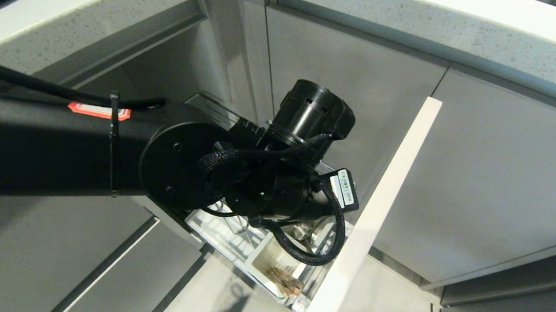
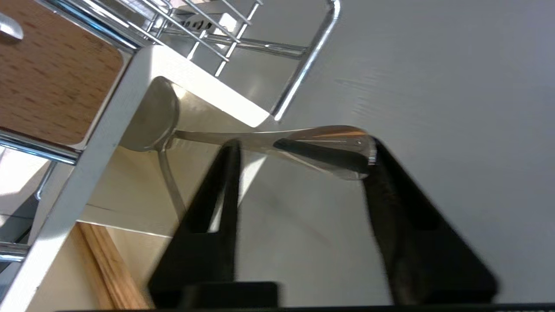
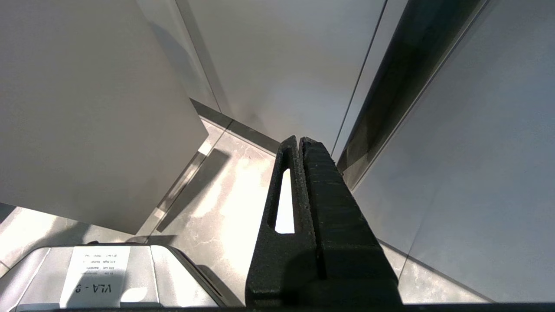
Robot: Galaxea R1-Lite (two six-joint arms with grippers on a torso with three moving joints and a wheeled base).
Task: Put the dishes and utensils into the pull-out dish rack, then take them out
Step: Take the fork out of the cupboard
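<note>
The left gripper (image 2: pixel 301 151) reaches down into the pulled-out dish rack (image 2: pixel 299 65), its fingers (image 2: pixel 225 173) set either side of the spoon (image 2: pixel 277 143) handle; whether they have clamped it I cannot tell. The spoon stands in the white caddy (image 2: pixel 125 108), bowl end inside and handle sticking out over the rim, and the chopsticks (image 1: pixel 285 280) lie in the same caddy. The right gripper (image 3: pixel 300 143) hangs by the cabinet fronts with its fingers pressed together on nothing.

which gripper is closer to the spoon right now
Left. The left gripper has its jaws on either side of the spoon handle at the white caddy. The right gripper hangs shut over the floor, away from it.
</note>
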